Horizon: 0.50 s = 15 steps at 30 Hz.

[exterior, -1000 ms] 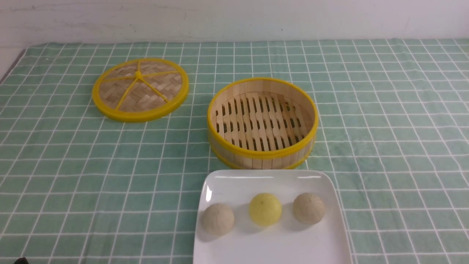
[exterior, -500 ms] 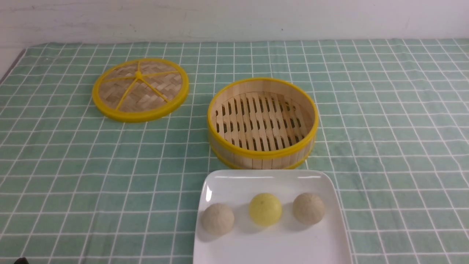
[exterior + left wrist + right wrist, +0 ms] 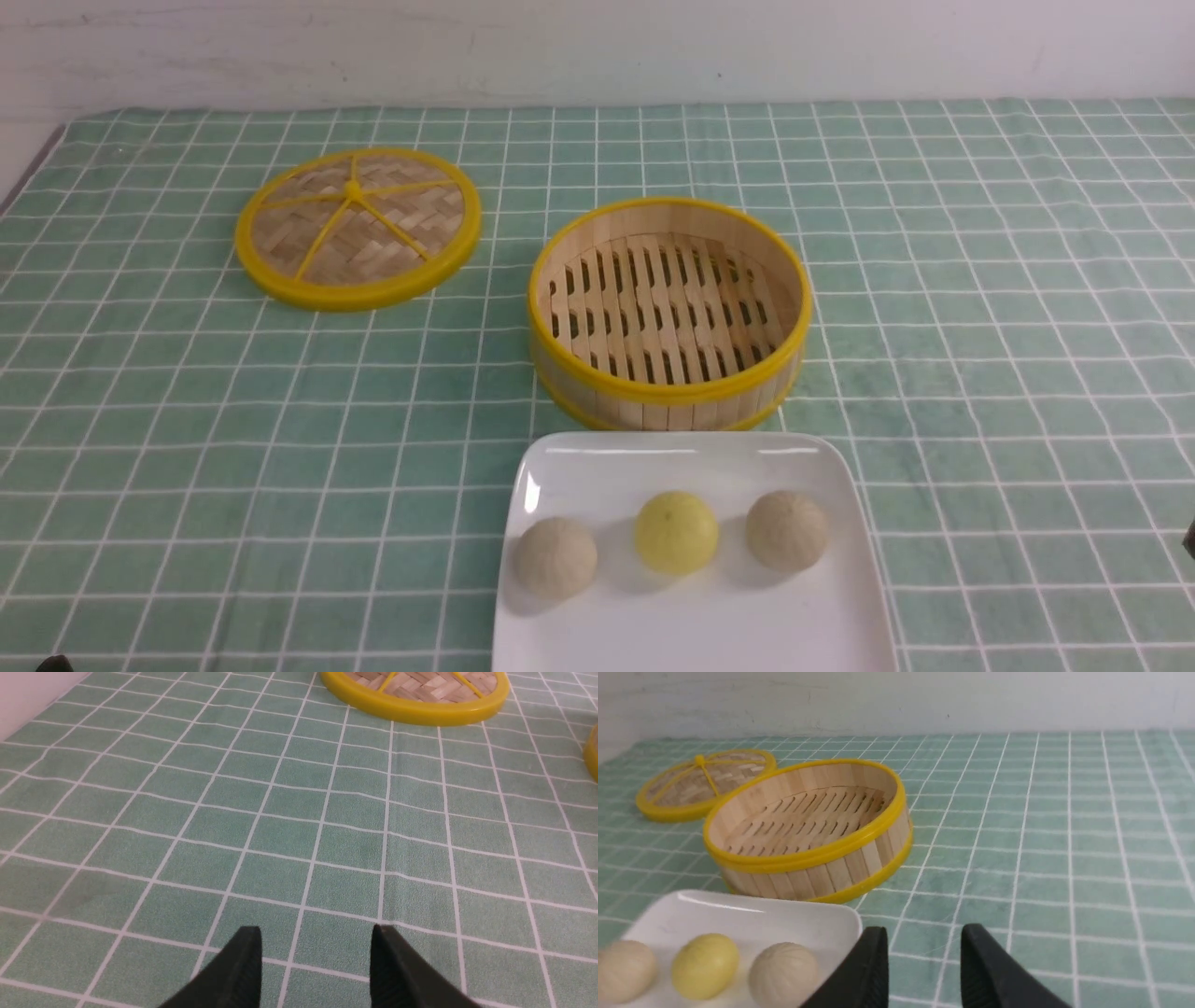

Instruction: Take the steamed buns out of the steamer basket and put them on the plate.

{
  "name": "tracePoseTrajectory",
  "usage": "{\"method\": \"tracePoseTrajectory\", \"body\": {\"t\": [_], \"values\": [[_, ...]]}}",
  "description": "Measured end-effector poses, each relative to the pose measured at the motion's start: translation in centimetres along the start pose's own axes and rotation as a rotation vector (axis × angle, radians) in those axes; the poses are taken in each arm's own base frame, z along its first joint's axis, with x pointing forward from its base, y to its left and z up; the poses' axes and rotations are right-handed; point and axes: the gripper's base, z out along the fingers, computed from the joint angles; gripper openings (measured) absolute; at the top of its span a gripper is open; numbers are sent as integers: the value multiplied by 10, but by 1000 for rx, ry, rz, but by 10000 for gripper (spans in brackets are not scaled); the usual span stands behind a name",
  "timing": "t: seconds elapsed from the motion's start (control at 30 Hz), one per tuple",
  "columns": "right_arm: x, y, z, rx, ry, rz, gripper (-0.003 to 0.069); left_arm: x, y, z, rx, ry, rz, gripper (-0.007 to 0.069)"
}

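Buns [image 3: 676, 533] on plate [image 3: 693, 621], steamer basket [image 3: 668, 396] emptied; left gripper [image 3: 316, 929] and right gripper [image 3: 925, 928] parted, holding nothing. Careless arm bump against plate could set buns rolling.

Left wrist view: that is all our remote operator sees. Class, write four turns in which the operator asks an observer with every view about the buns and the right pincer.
Operator: I see my left pincer open. Where are the steamed buns?
Observer: All three are on the white plate: the yellow bun sits between the two cream buns.
Operator: Is the right pincer holding anything?
Observer: No. The right pincer is open, with nothing between its fingertips.
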Motion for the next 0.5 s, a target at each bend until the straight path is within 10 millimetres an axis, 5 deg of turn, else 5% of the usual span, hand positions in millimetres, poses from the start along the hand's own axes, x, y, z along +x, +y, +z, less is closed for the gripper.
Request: {"method": "tracePoseTrajectory", "body": {"t": [0.2,0.5], "values": [[7,2,0,-3,79,522,240,0,0,0,0,-1,0,345],[9,3,-1,3,109,662,240,0,0,0,0,-1,0,345]]}}
